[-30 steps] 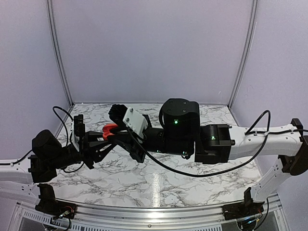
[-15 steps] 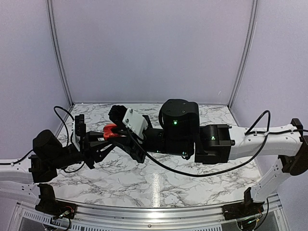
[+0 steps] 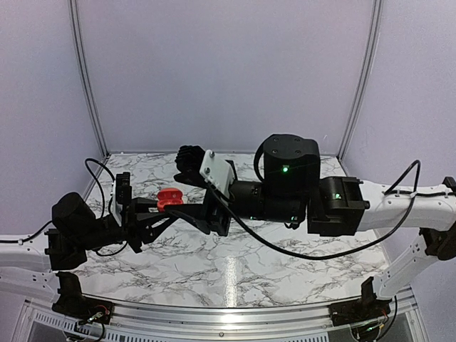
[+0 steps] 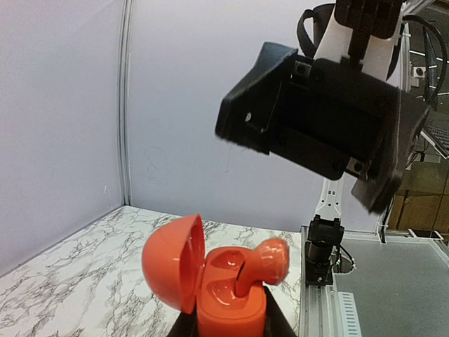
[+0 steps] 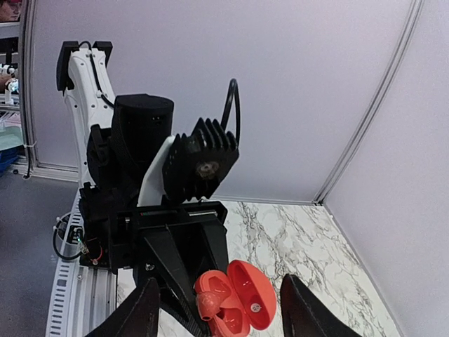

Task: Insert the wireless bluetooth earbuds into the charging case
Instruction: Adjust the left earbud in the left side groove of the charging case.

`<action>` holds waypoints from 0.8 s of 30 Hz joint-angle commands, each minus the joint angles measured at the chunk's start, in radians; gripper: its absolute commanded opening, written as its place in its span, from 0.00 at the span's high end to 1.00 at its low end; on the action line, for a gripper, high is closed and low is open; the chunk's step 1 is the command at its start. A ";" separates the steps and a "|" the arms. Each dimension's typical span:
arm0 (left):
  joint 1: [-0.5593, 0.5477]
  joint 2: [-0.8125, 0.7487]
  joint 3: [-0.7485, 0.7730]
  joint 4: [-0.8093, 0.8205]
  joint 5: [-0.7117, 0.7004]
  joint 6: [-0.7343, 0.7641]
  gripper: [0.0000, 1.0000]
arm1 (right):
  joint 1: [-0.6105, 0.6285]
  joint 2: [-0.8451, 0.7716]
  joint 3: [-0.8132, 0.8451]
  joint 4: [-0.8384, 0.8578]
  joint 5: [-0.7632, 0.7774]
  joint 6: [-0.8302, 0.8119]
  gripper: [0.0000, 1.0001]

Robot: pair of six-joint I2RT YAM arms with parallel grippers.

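No text, label, brand or number is legible in any view; tiny marks inside the charging case (image 5: 247, 300), lower centre, are possibly lettering but unreadable.

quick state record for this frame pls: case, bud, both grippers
case: red charging case, lid open, held above the marble table
bud: red earbud standing in one well, head sticking up above the rim, not flush
other well: looks empty
left gripper: shut on the charging case body
right gripper: open, holding nothing, right by the charging case
likely next: press the earbud down, probably
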 commanded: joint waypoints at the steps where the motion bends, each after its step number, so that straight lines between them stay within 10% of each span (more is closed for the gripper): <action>1: 0.004 0.008 0.020 0.048 0.032 -0.007 1.00 | 0.007 -0.045 0.011 -0.039 -0.033 -0.024 0.41; 5: 0.004 0.017 0.023 0.045 0.077 -0.003 1.00 | 0.006 -0.054 0.022 -0.077 -0.053 -0.027 0.34; 10: 0.004 0.027 0.030 0.030 0.127 0.005 1.00 | 0.004 -0.028 0.062 -0.166 -0.048 -0.033 0.02; 24: 0.004 0.051 0.046 0.020 0.188 0.005 1.00 | -0.042 -0.008 0.066 -0.182 0.031 0.032 0.03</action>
